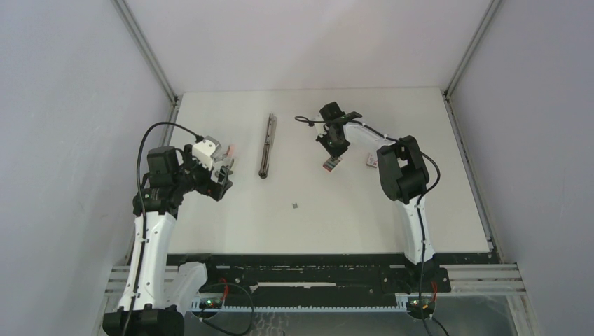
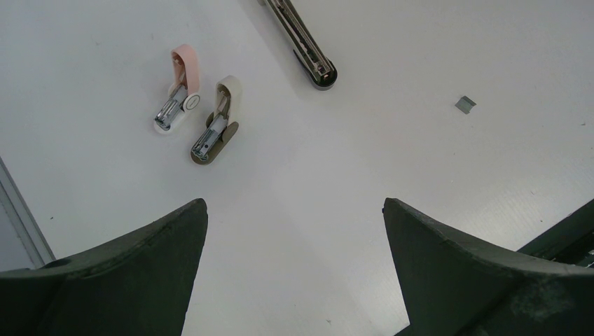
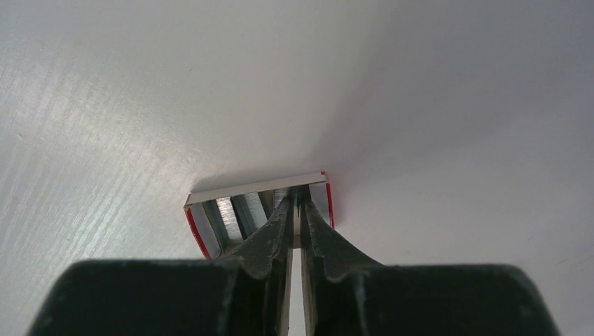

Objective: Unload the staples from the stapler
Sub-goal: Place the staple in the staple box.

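The stapler (image 1: 267, 145) lies unfolded on the white table, a long dark strip; its silvery end (image 2: 319, 70) shows in the left wrist view. A loose speck of staples (image 1: 295, 206) (image 2: 464, 104) lies nearer the front. My right gripper (image 1: 335, 155) (image 3: 299, 199) reaches into an open red-and-white box (image 1: 328, 166) (image 3: 245, 187) that holds silvery staple strips (image 3: 228, 210). Its tips are pressed almost together on a thin sliver of staples at the box's right side. My left gripper (image 1: 224, 171) (image 2: 294, 203) hovers wide open over bare table, left of the stapler.
Two opened mini staplers, one pink (image 2: 178, 91) and one beige (image 2: 218, 122), lie just ahead of the left gripper. A second red-and-white box (image 1: 371, 162) sits right of the first, beside the right arm. The table's left rail (image 2: 21, 210) is close.
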